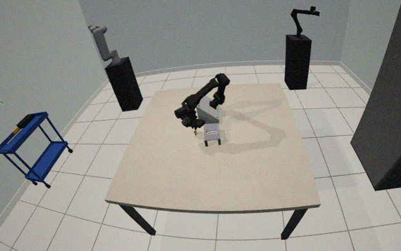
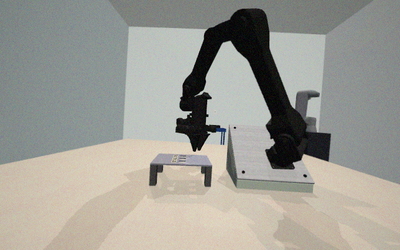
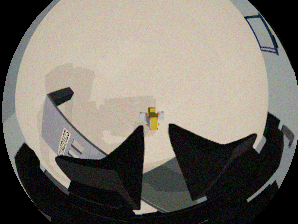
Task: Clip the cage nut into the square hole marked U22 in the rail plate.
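Arm (image 1: 204, 90) (image 2: 261, 66) bent high, parted fingers (image 2: 193, 142) downward above cage nut (image 1: 195, 132) (image 3: 153, 120).

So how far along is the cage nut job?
No step of the clipping looks done: the cage nut sits on the table, off the rail plate. In hand: apparently the approach, the partly open, empty pincer above the nut. Left: squeeze, lift, hook into U22, release, back away.
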### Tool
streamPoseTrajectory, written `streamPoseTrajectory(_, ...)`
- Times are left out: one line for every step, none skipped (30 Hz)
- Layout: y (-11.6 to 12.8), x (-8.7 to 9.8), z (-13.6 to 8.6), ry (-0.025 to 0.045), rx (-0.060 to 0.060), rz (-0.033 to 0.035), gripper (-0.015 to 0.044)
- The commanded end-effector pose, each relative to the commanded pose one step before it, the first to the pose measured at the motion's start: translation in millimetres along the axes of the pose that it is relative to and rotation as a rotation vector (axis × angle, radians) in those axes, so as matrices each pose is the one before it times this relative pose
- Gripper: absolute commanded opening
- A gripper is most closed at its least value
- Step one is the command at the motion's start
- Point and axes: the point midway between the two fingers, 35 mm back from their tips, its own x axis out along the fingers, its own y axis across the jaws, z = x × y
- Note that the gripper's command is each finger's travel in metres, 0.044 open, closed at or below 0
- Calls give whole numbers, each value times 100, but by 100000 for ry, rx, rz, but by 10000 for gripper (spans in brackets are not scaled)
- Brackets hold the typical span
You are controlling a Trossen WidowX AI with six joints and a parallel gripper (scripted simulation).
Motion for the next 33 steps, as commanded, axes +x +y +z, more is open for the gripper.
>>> streamPoseTrajectory(-11, 934, -176, 1000, 1043, 660, 120)
streamPoseTrajectory(1, 162, 0, 1, -1, 5, 120)
streamPoseTrajectory(1, 162, -1, 2, -1, 5, 120)
streamPoseTrajectory(1, 162, -2, 3, -2, 6, 120)
streamPoseTrajectory(1, 161, -3, 3, -2, 6, 120)
streamPoseTrajectory(1, 161, -4, 4, -2, 7, 120)
streamPoseTrajectory(1, 161, -5, 4, -2, 7, 120)
streamPoseTrajectory(1, 161, -6, 5, -2, 8, 120)
streamPoseTrajectory(1, 128, -5, 4, -2, 6, 120)
streamPoseTrajectory(0, 78, -3, 3, -1, 4, 120)
streamPoseTrajectory(0, 26, -1, 1, 0, 1, 120)
streamPoseTrajectory(0, 0, 0, 0, 0, 0, 120)
streamPoseTrajectory(0, 0, 0, 0, 0, 0, 120)
streamPoseTrajectory(0, 0, 0, 0, 0, 0, 120)
streamPoseTrajectory(0, 0, 0, 0, 0, 0, 120)
streamPoseTrajectory(0, 0, 0, 0, 0, 0, 120)
streamPoseTrajectory(0, 0, 0, 0, 0, 0, 120)
streamPoseTrajectory(0, 0, 0, 0, 0, 0, 120)
streamPoseTrajectory(0, 0, 0, 0, 0, 0, 120)
streamPoseTrajectory(0, 0, 0, 0, 0, 0, 120)
streamPoseTrajectory(0, 0, 0, 0, 0, 0, 120)
streamPoseTrajectory(0, 17, 0, 0, 0, 1, 120)
streamPoseTrajectory(0, 28, 0, 0, 0, 1, 120)
streamPoseTrajectory(0, 41, 0, 1, 0, 1, 120)
streamPoseTrajectory(0, 58, 0, 1, -1, 2, 120)
streamPoseTrajectory(0, 56, -1, 1, -1, 2, 120)
streamPoseTrajectory(0, 52, -1, 1, -1, 2, 120)
streamPoseTrajectory(0, 36, -1, 1, 0, 1, 120)
streamPoseTrajectory(0, 13, 0, 0, 0, 1, 120)
streamPoseTrajectory(0, 0, 0, 0, 0, 0, 120)
streamPoseTrajectory(0, 0, 0, 0, 0, 0, 120)
streamPoseTrajectory(0, 0, 0, 0, 0, 0, 120)
streamPoseTrajectory(0, 0, 0, 0, 0, 0, 120)
